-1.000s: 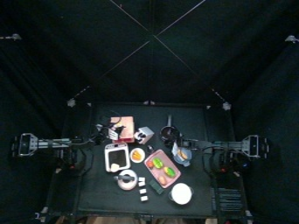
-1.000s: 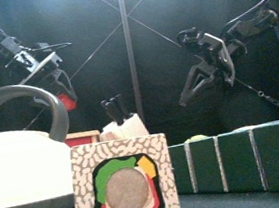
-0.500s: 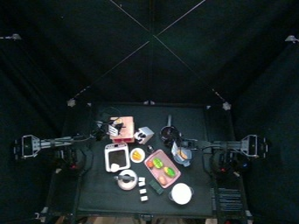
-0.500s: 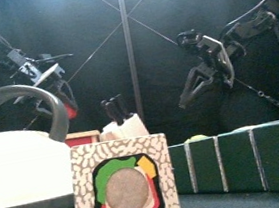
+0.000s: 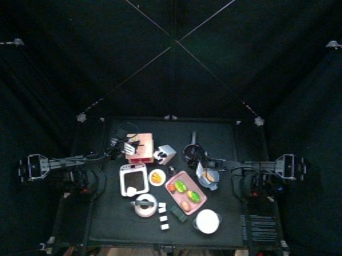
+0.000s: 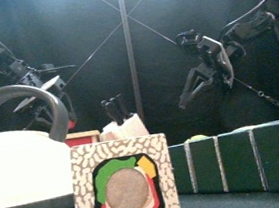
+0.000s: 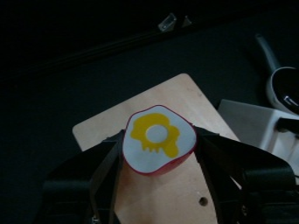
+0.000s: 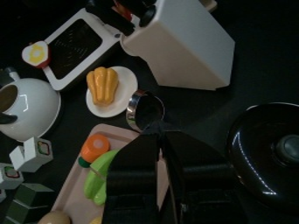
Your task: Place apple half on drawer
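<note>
A: Enclosure?
B: Black curtains [image 5: 54, 60] on all sides. Thin pale lines [image 5: 171, 42] cross diagonally overhead, meeting toward 12 o'clock of the bench [image 5: 114, 215].

A: Bench surface?
B: Small, black, matte, centred in the top view.

A: Light?
B: Dim and bluish in the front view; a pale vertical line [image 6: 127, 37] runs down the back curtain.

Left wrist view: we see the apple half [image 7: 153, 142], its white cut face marked with a yellow core and edged in red, against the drawer [image 7: 176, 149], pale salmon. Right wrist view: we note a white kettle [image 8: 26, 107], an orange piece on a white plate [image 8: 107, 92], and green pieces on a pink tray [image 8: 84, 175].
</note>
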